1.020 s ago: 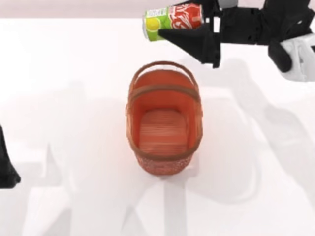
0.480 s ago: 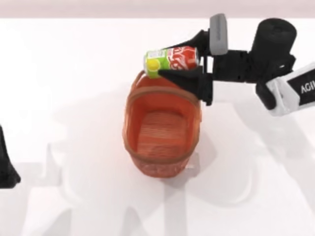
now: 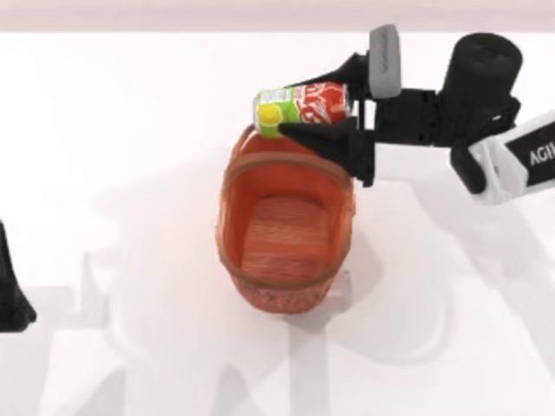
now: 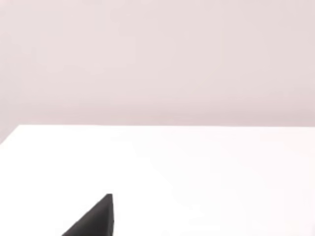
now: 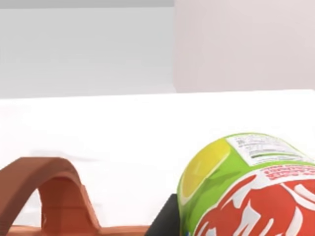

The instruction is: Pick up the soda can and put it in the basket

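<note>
Reaching right hand (image 3: 325, 106), soda can (image 3: 299, 107) sideways

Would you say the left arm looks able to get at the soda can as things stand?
Probably not: the soda can is clamped sideways in the right gripper above the basket's far rim, while the left gripper sits parked at the table's left edge.

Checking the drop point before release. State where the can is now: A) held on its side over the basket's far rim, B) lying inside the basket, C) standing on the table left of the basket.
A: the right gripper holds the can sideways above the basket rim.
</note>
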